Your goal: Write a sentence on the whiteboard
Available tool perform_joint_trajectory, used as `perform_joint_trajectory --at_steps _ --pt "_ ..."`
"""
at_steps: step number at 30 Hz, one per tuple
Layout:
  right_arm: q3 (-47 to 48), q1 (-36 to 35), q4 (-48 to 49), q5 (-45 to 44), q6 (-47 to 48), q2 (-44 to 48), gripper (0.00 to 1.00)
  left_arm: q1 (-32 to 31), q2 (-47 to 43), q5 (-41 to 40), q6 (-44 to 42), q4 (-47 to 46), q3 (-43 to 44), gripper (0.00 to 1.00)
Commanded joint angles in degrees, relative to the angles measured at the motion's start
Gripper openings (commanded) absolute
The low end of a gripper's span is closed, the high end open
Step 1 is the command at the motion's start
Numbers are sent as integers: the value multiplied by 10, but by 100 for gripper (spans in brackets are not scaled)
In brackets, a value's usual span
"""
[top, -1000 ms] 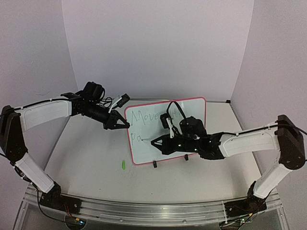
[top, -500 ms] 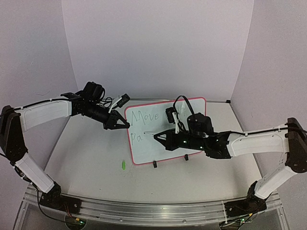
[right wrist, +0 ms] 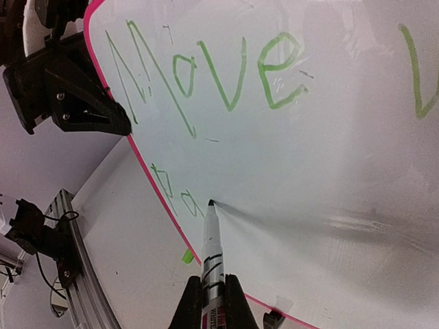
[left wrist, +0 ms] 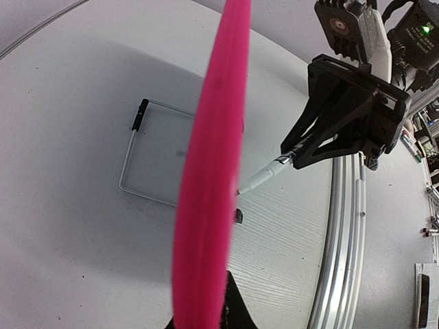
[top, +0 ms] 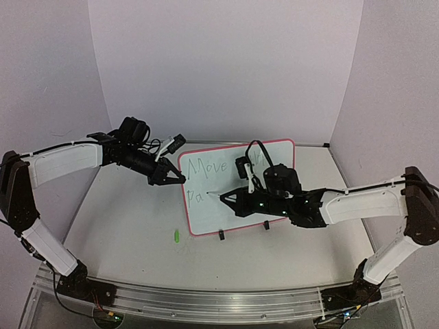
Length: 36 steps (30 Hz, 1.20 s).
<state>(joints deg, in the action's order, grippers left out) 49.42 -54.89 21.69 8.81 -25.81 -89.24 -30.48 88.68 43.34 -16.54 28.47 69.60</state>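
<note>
The whiteboard (top: 206, 218) with a pink-red frame stands upright mid-table. The sentence is green: "Move" (top: 210, 168) on the top line and "pa" (top: 194, 197) below; further letters sit behind the right arm. My left gripper (top: 180, 178) is shut on the board's left edge, which shows as a blurred pink band (left wrist: 212, 171) in the left wrist view. My right gripper (top: 230, 199) is shut on a white marker (right wrist: 211, 253). The marker tip touches the board just right of "pa" (right wrist: 175, 193), below "Move" (right wrist: 206, 75).
A green marker cap (top: 176, 236) lies on the table before the board's lower left corner; it also shows in the right wrist view (right wrist: 186, 256). The board's wire stand (left wrist: 130, 164) and a black clip foot (left wrist: 239, 216) rest on the table. An aluminium rail (top: 206, 301) runs along the near edge.
My right arm has shifted right and up, then dipped slightly; the marker tip has moved to just right of "pa". The left arm and the board have not moved.
</note>
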Motion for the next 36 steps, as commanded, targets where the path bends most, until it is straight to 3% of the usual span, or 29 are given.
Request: perform_joint_trajectory --at_steps 1,36 --pt "30 3 13 -11 2 -17 0 -3 0 -37 -17 5 -5 0" --pt "-12 3 -29 -13 -9 -7 0 -4 3 -34 -16 6 -4 0"
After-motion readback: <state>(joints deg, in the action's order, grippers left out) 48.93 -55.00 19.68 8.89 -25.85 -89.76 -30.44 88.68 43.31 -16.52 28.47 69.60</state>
